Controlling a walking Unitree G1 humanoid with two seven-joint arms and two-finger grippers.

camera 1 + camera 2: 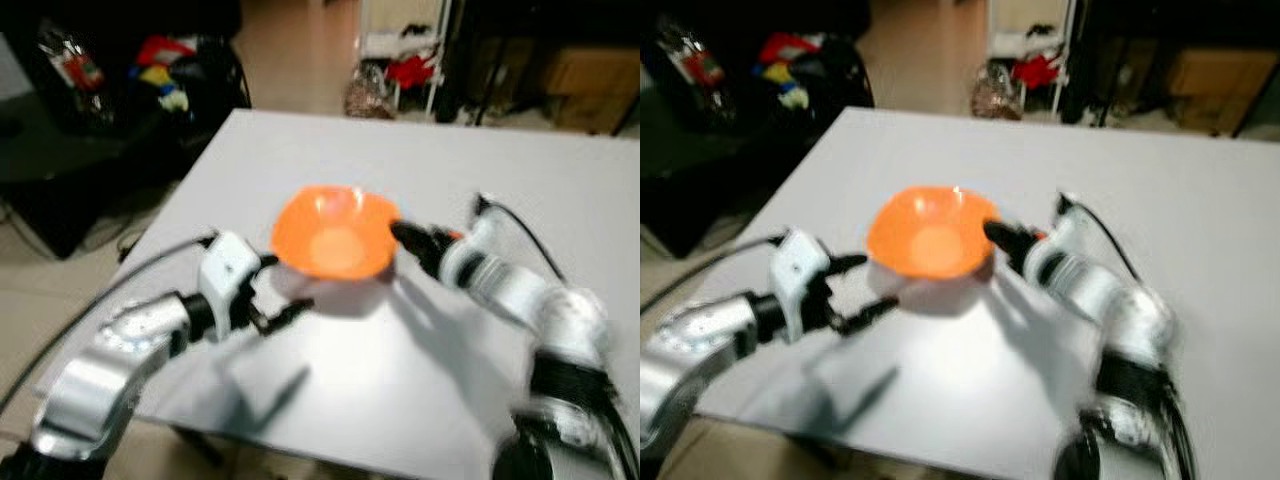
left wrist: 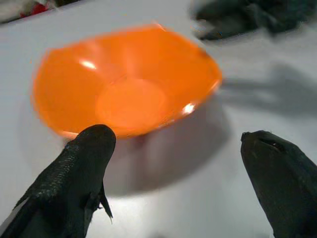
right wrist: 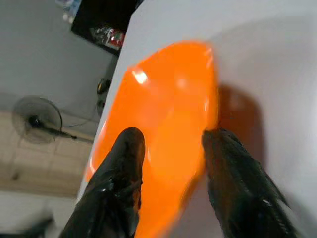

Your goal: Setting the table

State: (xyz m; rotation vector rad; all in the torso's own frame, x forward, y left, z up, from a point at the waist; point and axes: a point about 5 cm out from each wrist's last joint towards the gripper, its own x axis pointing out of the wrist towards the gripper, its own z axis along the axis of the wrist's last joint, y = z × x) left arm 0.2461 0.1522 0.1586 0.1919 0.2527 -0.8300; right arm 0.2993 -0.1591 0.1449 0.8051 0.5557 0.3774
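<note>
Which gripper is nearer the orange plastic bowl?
Right. The right gripper is open at the orange plastic bowl's rim; the left gripper hovers open just short of it.

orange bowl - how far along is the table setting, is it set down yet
Done: the orange bowl is over the white table. In hand: nothing; the right gripper's fingers stand apart by the bowl's rim, and a shadow under the bowl suggests that it is tilted or not fully down. The left gripper is open just beside it.
</note>
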